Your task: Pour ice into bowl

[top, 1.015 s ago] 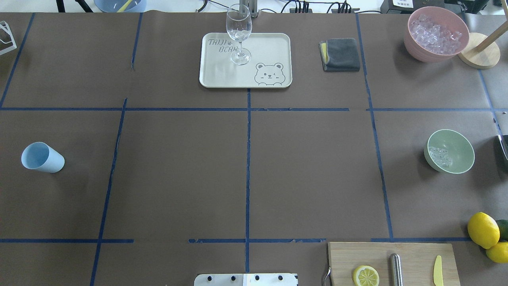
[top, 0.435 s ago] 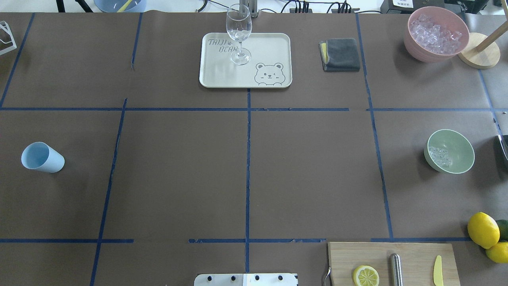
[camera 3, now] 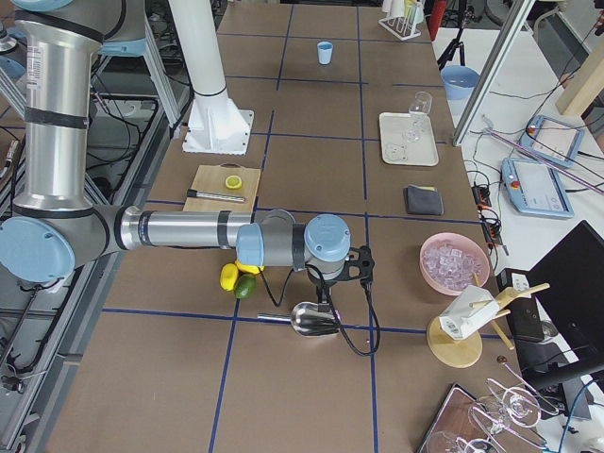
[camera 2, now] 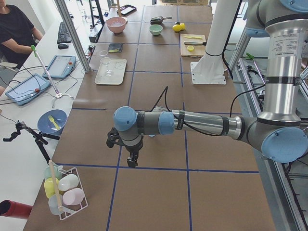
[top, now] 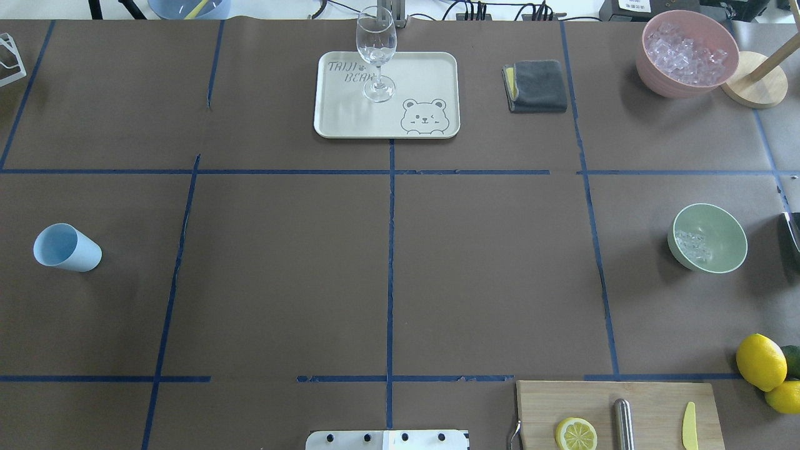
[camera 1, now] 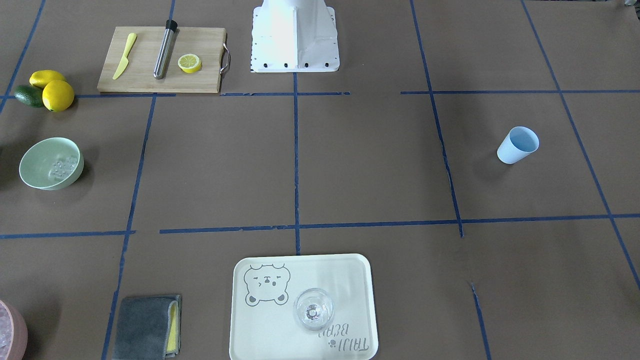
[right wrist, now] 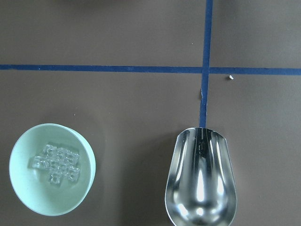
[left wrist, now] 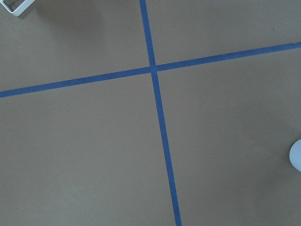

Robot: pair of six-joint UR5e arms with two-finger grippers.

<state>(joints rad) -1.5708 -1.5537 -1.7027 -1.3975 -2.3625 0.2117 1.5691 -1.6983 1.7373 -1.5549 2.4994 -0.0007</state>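
The mint-green bowl (top: 719, 247) stands at the table's right side, also seen in the front view as the bowl (camera 1: 35, 172) and in the right wrist view as the bowl (right wrist: 28, 188). A small heap of clear ice (right wrist: 56, 164) lies inside it, off to one side; ice (top: 694, 245). The light blue cup (top: 65, 247) stands upright at the far left, empty. My right gripper (camera 3: 323, 282) hovers over a metal scoop (right wrist: 201, 183) beside the bowl. My left gripper (camera 2: 131, 161) hangs above bare table near the cup. I cannot tell whether either is open or shut.
A pink bowl (top: 687, 87) of ice sits back right, beside a wooden stand (top: 753, 81). A wine glass (top: 376, 53) stands on a bear tray (top: 431, 75), with a grey cloth (top: 537, 85) to its right. Cutting board (top: 650, 406) and lemons (top: 760, 361) are near right.
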